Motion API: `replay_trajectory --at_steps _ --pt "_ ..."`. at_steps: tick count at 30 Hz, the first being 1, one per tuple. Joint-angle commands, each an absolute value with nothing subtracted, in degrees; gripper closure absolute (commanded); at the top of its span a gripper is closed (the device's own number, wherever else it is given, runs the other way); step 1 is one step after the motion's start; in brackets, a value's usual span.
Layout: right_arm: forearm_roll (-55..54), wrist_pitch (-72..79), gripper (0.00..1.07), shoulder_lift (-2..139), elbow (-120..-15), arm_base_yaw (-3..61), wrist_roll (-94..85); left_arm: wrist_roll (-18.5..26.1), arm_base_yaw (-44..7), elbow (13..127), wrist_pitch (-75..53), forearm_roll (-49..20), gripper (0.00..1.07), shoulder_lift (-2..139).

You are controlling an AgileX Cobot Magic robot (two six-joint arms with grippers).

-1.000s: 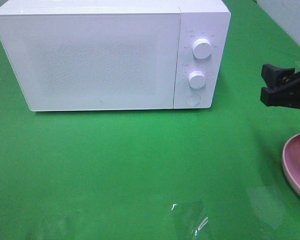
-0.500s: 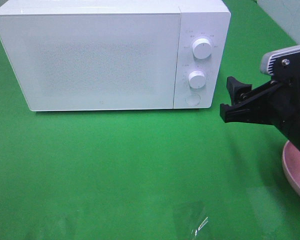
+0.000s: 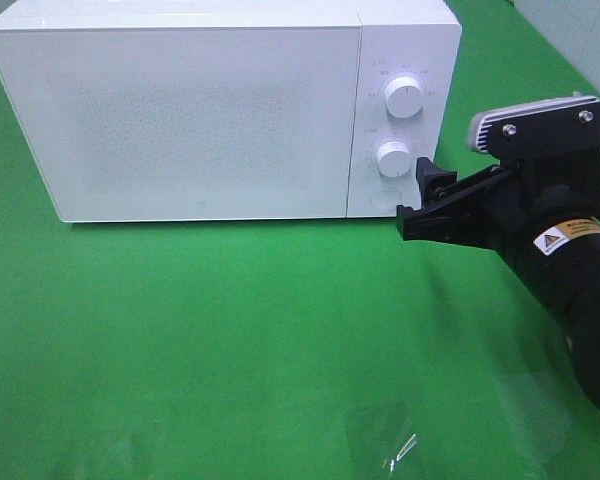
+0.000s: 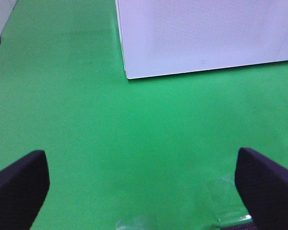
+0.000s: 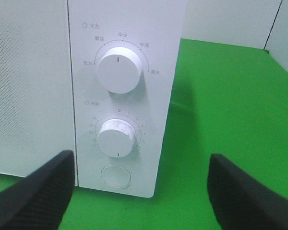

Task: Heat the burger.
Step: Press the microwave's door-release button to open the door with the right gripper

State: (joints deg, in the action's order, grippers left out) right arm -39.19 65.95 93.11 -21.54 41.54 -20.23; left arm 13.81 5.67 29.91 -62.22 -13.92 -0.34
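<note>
The burger is hidden in every view. The white microwave (image 3: 180, 110) stands at the back of the green table with its door shut. My right gripper (image 3: 416, 195) is open and hovers just in front of the control panel's lower right corner. In the right wrist view its fingers (image 5: 33, 191) frame the round door button (image 5: 115, 176) below the two knobs, and the right gripper (image 5: 141, 191) holds nothing. My left gripper (image 4: 143, 187) is open and empty over bare green cloth, some way in front of the microwave (image 4: 206, 33).
The upper knob (image 3: 405, 97) and lower knob (image 3: 393, 158) sit on the panel above the button (image 3: 384, 198). The bulky right arm (image 3: 570, 260) fills the right edge of the table. A shiny clear patch (image 3: 385, 440) lies on the cloth near the front.
My right arm has swung left from the table's right edge to the microwave's control panel and now covers the pink plate. Its jaws stay open. The left gripper has not visibly moved.
</note>
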Motion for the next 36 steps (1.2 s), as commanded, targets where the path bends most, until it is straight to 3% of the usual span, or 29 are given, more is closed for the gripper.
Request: replay_trajectory --at_steps 1,15,19,20,21,22,23,25,26,29,31,36 --pt "-38.9 66.98 0.35 95.34 -23.84 41.65 -19.14 13.92 5.96 29.74 -61.48 -14.38 0.09 -0.57" --pt "-39.13 66.75 0.38 98.38 -26.3 41.65 -11.4 13.92 5.96 29.74 -61.48 -14.38 0.09 -0.57" --pt "-39.13 65.15 0.54 98.38 -26.3 41.65 4.93 13.92 5.96 29.74 -61.48 -14.38 0.09 -0.57" --pt "-39.13 65.15 0.54 98.38 -26.3 41.65 4.93 13.92 5.96 29.74 -61.48 -14.38 0.09 -0.57" --pt "-39.13 64.34 0.62 98.38 -26.3 41.65 11.86 13.92 5.96 29.74 -61.48 -14.38 0.09 -0.57" --pt "-39.13 64.34 0.62 98.38 -26.3 41.65 11.86 13.92 5.96 29.74 -61.48 -14.38 0.09 -0.57" --pt "-39.13 63.31 0.71 98.38 -26.3 41.65 19.48 13.92 5.96 29.74 -61.48 -14.38 0.09 -0.57" --pt "-39.13 62.8 0.76 98.38 -26.3 41.65 23.09 13.92 5.96 29.74 -61.48 -14.38 0.09 -0.57" --pt "-39.13 61.94 0.85 98.38 -26.3 41.65 29.91 13.92 5.96 29.74 -61.48 -14.38 0.09 -0.57" --pt "-39.13 61.82 0.91 98.38 -26.3 41.65 35.98 13.92 5.96 29.74 -61.48 -14.38 0.09 -0.57" --pt "-39.13 61.48 0.99 98.38 -26.3 41.65 49.62 13.92 5.96 29.74 -61.48 -14.38 0.09 -0.57" --pt "-39.13 59.82 1.04 98.38 -26.3 41.65 57.98 13.92 5.96 29.74 -61.48 -14.38 0.09 -0.57"
